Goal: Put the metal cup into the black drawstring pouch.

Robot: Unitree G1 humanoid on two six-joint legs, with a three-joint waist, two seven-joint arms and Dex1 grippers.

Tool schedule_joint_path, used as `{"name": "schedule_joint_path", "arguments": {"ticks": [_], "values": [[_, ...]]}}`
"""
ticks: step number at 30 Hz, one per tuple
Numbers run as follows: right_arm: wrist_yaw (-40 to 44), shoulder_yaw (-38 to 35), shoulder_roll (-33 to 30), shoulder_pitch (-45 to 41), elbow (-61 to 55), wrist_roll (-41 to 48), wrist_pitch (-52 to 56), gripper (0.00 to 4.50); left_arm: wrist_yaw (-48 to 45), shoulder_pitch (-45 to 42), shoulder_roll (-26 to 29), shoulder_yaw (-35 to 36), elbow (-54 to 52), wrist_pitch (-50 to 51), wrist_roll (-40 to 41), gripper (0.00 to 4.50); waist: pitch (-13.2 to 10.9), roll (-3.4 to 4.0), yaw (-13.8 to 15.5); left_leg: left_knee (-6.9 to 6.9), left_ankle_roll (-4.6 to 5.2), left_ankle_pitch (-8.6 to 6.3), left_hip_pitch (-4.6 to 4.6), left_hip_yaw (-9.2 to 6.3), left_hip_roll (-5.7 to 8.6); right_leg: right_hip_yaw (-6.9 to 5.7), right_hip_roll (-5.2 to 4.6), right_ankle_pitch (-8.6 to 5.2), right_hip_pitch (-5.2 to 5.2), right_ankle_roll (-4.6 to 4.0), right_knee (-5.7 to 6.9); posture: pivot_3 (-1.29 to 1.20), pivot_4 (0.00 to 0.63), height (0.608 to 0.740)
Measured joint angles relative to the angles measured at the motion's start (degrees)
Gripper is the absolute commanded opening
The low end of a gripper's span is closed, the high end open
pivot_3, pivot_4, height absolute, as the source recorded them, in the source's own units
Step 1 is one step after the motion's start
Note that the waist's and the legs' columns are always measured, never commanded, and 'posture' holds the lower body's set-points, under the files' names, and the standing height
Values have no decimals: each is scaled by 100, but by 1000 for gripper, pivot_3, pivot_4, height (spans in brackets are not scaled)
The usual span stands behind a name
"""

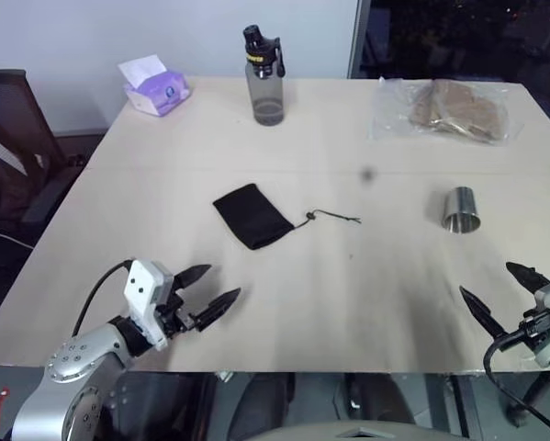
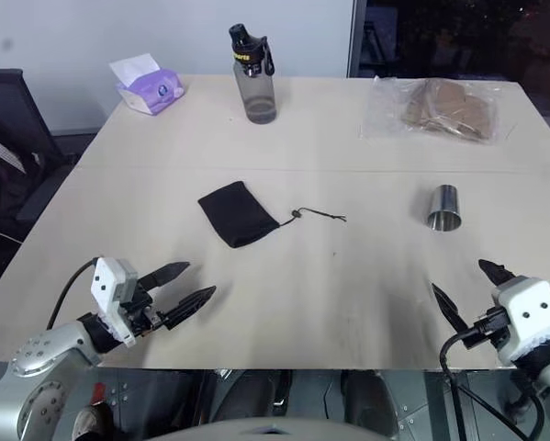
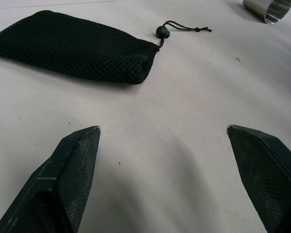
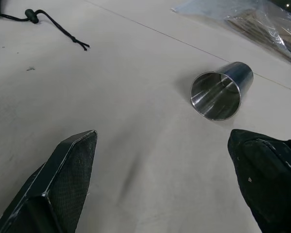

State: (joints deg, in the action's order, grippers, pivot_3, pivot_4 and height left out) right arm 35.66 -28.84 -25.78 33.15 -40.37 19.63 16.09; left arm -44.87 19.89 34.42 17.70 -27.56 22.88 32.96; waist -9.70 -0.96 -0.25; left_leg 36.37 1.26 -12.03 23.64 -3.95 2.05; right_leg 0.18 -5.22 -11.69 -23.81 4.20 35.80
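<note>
Nearest the camera, left gripper (image 1: 208,289) hovers low over the near edge of the table (image 1: 366,294), fingers spread wide, holding nothing and touching nothing. Risk on this side: the black drawstring pouch (image 1: 251,216) lies flat and limp ahead of it, mouth gathered toward the cord (image 1: 334,218). A pinch on the cloth body rather than the rim would likely leave the mouth shut, so the cup would have nowhere to go.

Centre of table: pouch and cord, well apart from either gripper.

Further right: the metal cup (image 1: 460,210) lies on its side by itself, beyond the right gripper. Its smooth round steel wall looks likely to slip if squeezed off-centre, and it could roll toward the table edge.

Right gripper (image 1: 497,290) hangs at the near right edge, fingers widely parted, empty, clear of the cup.

Far side, untouched: tissue pack (image 1: 154,86), water bottle (image 1: 264,77), clear bag (image 1: 444,110).
</note>
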Motion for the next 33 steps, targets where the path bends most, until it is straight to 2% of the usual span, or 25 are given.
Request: {"name": "schedule_joint_path", "arguments": {"ticks": [2,4,5,9,13,15,16,22,29,32,33], "values": [[0,0,0,0,0,0,-1,4494,0,-6,2,0,0,0,0,4319,0,1,2,0,8,5,0,2,0,-1,11,-1,0,-2,0,0,150,740],[1,223,-68,-230,-84,121,95,4494,240,-359,8,-58,-4,136,-66,4319,-2,0,17,1,9,5,1,4,-3,-7,16,-5,0,-4,0,0,150,740],[20,537,-178,-489,-394,307,212,4494,550,-835,39,-211,-55,257,-257,4319,-3,3,26,2,9,4,0,4,-5,-8,19,-4,1,-4,0,0,150,740],[141,845,-544,-788,-966,645,401,4494,848,-1360,130,-487,-216,487,-437,4319,0,1,54,7,12,6,-8,19,-14,-12,25,-3,12,-4,2,0,150,740],[431,1234,-1117,-902,-1304,829,640,4494,1287,-2025,776,-1341,-350,1152,-1380,4319,-2,-3,105,9,14,8,-3,25,-14,-13,30,-3,10,-4,1,0,150,740],[433,1259,-1172,-940,-1346,845,672,4494,1395,-2245,928,-1690,-351,1310,-1754,4319,-3,-4,106,9,14,7,-2,25,-14,-13,30,-3,10,-4,0,0,150,740],[397,1307,-1224,-1017,-1367,850,737,4494,1477,-2544,1062,-2132,-332,1380,-2178,4319,-5,-8,114,9,14,7,1,27,-13,-16,30,-3,9,-4,-1,0,150,740],[216,1457,-1231,-1012,-1567,839,872,4494,1511,-3170,1080,-2903,-163,1313,-2988,4319,-5,-8,104,8,14,7,1,25,-17,-15,31,-3,8,-4,-3,0,150,740],[-37,1615,-1226,-885,-1729,776,923,4494,1482,-3867,829,-3557,408,1479,-3690,4319,-6,-10,109,10,14,8,2,25,-15,-18,31,-2,9,-3,-2,0,150,740],[-125,1691,-1236,-776,-1729,747,878,4500,1391,-4027,731,-3832,557,1519,-3890,3550,-6,-10,107,11,15,8,3,25,-15,-18,31,-2,9,-3,-2,0,150,740],[-156,1693,-1247,-747,-1730,745,852,4500,1348,-4073,680,-3875,620,1536,-3937,3084,-6,-10,103,11,15,8,2,25,-15,-18,31,-2,9,-2,-2,0,150,740]]}}
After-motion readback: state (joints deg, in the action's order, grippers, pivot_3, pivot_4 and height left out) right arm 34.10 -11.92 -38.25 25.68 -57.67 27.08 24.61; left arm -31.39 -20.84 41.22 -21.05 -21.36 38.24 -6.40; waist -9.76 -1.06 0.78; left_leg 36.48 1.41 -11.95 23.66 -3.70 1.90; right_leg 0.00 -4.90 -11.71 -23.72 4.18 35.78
